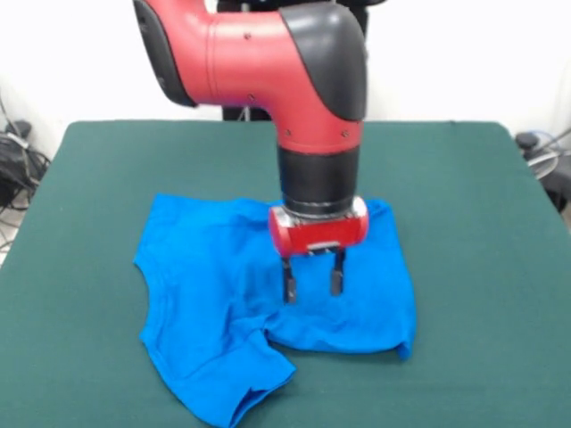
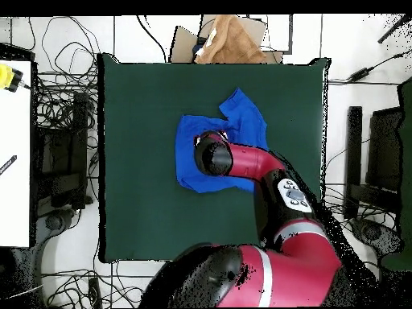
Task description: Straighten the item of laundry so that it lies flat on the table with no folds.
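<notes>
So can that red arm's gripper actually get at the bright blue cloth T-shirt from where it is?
Probably yes: the gripper hangs open right above the middle of the bright blue cloth T-shirt, with nothing between them.

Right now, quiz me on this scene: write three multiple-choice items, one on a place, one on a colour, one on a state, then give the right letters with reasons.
1. Where is the hand?
A. Over the T-shirt
B. Over bare table beside the shirt
C. Drawn back off the table

2. What colour is the T-shirt?
A. Red
B. Bright blue
C. White

3. How does the T-shirt lie?
A. Flat, with no folds
B. Rolled into a tight ball
C. Spread out but rumpled, with folds

Key:
1 A: in the front view the arm comes down over the middle of the cloth, and the overhead view shows it above the shirt.
2 B: both views show blue cloth on the dark green table.
3 C: creases run across the shirt, and one sleeve end sticks out toward the table's near edge in the front view.
</notes>
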Robot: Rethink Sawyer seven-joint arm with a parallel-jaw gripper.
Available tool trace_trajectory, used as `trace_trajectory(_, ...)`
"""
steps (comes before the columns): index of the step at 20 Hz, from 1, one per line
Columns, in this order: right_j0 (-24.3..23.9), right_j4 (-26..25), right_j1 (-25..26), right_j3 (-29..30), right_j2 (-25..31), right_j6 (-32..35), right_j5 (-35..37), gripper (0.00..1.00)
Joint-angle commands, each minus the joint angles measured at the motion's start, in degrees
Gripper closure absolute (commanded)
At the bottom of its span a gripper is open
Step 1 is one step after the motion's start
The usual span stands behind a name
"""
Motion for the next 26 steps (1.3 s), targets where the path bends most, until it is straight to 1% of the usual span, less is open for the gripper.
trace_trajectory(1,-4.6,-0.1,-3.4,8.6,-0.8,8.6,4.7,0.00)
trace_trajectory(3,-5.4,-0.4,-3.5,8.6,-0.5,7.3,5.7,0.00)
trace_trajectory(5,-6.6,-0.6,-4.9,9.2,-0.1,6.1,7.5,0.00)
trace_trajectory(11,-11.3,-1.0,-7.3,10.6,2.3,2.6,12.1,0.00)
trace_trajectory(15,-13.3,-1.9,-6.5,11.2,3.6,2.1,11.5,0.00)
trace_trajectory(18,-13.9,-2.6,-5.8,11.4,4.1,2.3,10.6,0.00)
trace_trajectory(21,-13.8,-3.6,-4.5,10.7,4.3,2.6,8.2,0.00)
trace_trajectory(23,-15.2,-4.9,-1.1,7.9,5.7,0.5,7.1,0.00)
trace_trajectory(26,-17.0,-6.4,2.6,3.5,7.1,-2.7,8.4,0.00)
